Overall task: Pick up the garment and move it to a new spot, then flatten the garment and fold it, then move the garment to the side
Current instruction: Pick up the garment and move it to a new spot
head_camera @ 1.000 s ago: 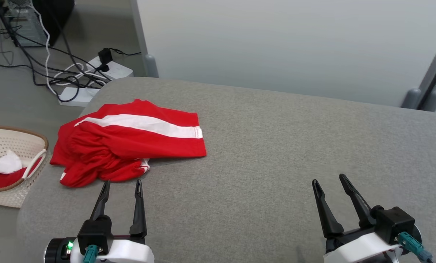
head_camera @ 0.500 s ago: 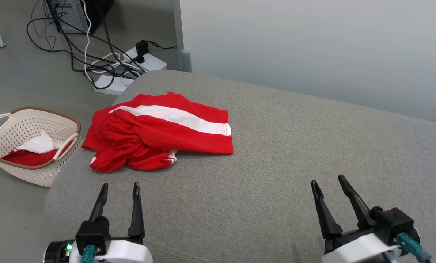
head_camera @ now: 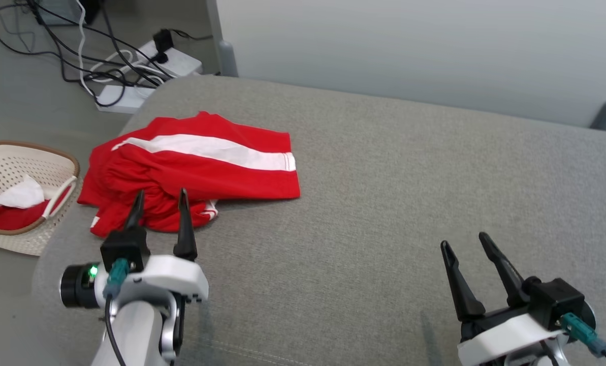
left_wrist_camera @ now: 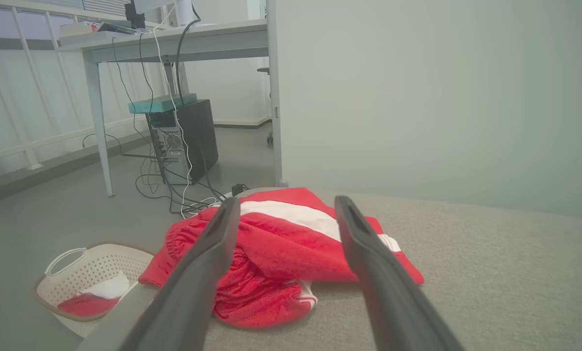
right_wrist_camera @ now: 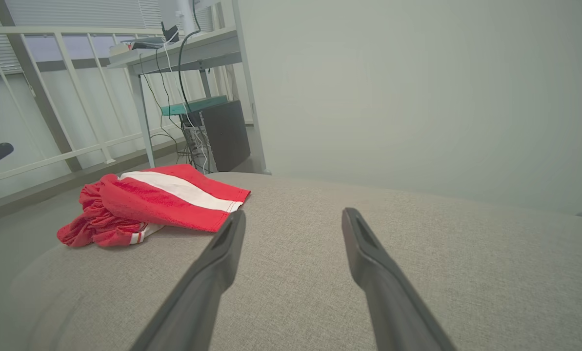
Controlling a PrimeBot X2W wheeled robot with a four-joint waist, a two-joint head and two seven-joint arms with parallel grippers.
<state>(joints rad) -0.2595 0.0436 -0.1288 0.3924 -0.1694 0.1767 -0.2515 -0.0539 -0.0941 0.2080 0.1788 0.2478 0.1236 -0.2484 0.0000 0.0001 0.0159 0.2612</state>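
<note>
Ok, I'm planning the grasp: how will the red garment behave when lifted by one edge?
Probably floppy: the red garment lies bunched in soft folds on the grey cushion, so it should sag. Likely light: thin cloth. Pushed, it may wrinkle rather than slide.

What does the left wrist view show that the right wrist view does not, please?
The left wrist view adds the pale basket on the floor with red and white cloth inside. It also has the open left gripper framing the crumpled near side of the red garment. The right wrist view adds the open right gripper over bare grey cushion, well apart from the garment. Both share the garment with its white stripe, the cushion, the desk and the computer tower.
</note>
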